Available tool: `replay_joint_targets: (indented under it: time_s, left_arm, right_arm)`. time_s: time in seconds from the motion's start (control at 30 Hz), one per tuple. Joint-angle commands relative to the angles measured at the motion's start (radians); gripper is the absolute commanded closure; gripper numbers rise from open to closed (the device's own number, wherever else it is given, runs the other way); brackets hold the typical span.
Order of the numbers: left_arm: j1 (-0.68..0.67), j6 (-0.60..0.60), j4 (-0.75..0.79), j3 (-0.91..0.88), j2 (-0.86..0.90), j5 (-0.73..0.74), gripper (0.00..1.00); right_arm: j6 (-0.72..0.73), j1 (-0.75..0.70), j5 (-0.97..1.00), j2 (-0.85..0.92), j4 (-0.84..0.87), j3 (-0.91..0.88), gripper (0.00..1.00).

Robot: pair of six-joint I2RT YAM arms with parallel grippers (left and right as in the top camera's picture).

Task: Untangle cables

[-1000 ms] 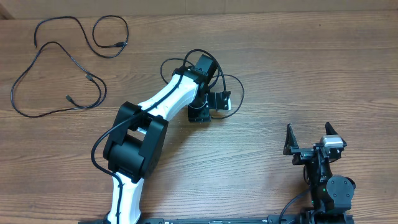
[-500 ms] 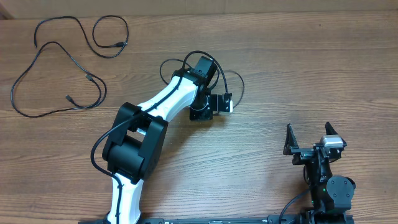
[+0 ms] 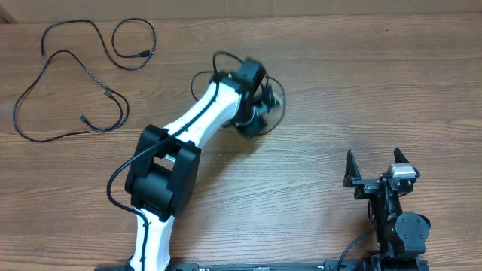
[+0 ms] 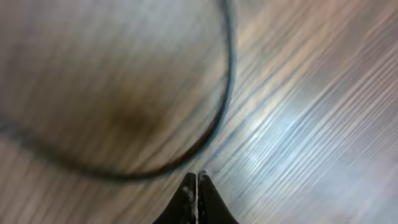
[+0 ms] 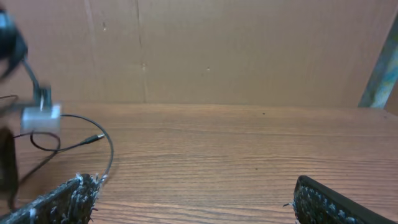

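Observation:
One cable [image 3: 280,95] loops around my left gripper [image 3: 263,113] at the table's middle; both are blurred there. In the left wrist view the jaws are pressed together [image 4: 196,177], and the cable [image 4: 225,93] runs up and off to the left from the very tips, so it looks pinched there. Its small plug end [image 5: 93,138] shows in the right wrist view. Two other cables lie spread at the far left: a big open loop [image 3: 105,92] and a smaller curl [image 3: 143,54]. My right gripper [image 3: 374,167] is open and empty [image 5: 199,208] at the near right.
The left arm's white and black links [image 3: 162,177] slant across the table from the near left. A brown cardboard wall [image 5: 249,50] stands behind the wooden table [image 3: 361,90]. The right arm's base [image 3: 403,229] sits at the front edge.
The left gripper has shut by the cable and swung up toward the far side, and the cable's loop has shifted with it. The right arm and the far-left cables have not moved.

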Motion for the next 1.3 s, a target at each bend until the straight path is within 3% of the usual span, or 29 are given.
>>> replay_joint_targets:
  time_s: [0.0,0.13,0.23,0.27,0.3,0.43,0.47,0.57,0.6,0.77,0.87,0.93,1.1,1.27]
  left_arm:
    - [-0.005,-0.302,-0.077,0.185,-0.051,0.017,0.96]
    - [-0.005,-0.366,-0.134,0.323,-0.096,0.061,0.96]
    - [-0.005,-0.350,-0.135,0.367,-0.125,-0.020,0.95]
    - [-0.005,-0.347,-0.135,0.368,-0.130,-0.083,0.87]
    - [-0.005,-0.348,-0.137,0.368,-0.131,-0.125,0.71]
    - [0.007,-0.463,-0.182,0.350,-0.113,-0.254,0.67]
    - [0.011,-0.502,-0.186,0.338,-0.110,-0.274,0.60]
    - [0.041,-0.606,-0.176,0.286,-0.107,-0.291,0.05]
    - [0.054,-0.645,-0.166,0.261,-0.107,-0.287,0.02]
    - [0.107,-0.800,-0.162,0.172,-0.107,-0.274,0.00]
    - [0.127,-0.815,-0.160,0.118,-0.107,-0.217,0.00]
    - [0.138,-0.903,-0.157,0.074,-0.107,-0.190,0.17]
    - [0.130,-1.152,-0.111,-0.033,-0.107,-0.190,0.20]
    - [0.093,-1.189,0.029,-0.122,-0.107,-0.202,0.25]
  right_arm:
    - [0.003,0.005,0.002,-0.007,0.006,-0.010,0.00]
    - [0.003,0.005,0.002,-0.007,0.006,-0.010,0.00]
    - [0.003,0.005,0.002,-0.007,0.006,-0.010,0.00]
    - [0.003,0.005,0.002,-0.007,0.006,-0.010,0.00]
    - [0.003,0.005,0.002,-0.007,0.006,-0.010,0.00]
    - [0.003,0.005,0.002,-0.007,0.006,-0.010,0.00]
    - [0.003,0.005,0.002,-0.007,0.006,-0.010,0.00]
    - [0.003,0.005,0.002,-0.007,0.006,-0.010,0.00]
    - [0.003,0.005,0.002,-0.007,0.006,-0.010,0.00]
    - [0.003,0.005,0.002,-0.007,0.006,-0.010,0.00]
    - [0.003,0.005,0.002,-0.007,0.006,-0.010,0.00]
    - [0.003,0.005,0.002,-0.007,0.006,-0.010,0.00]
    - [0.003,0.005,0.002,-0.007,0.006,-0.010,0.00]
    - [0.003,0.005,0.002,-0.007,0.006,-0.010,0.00]
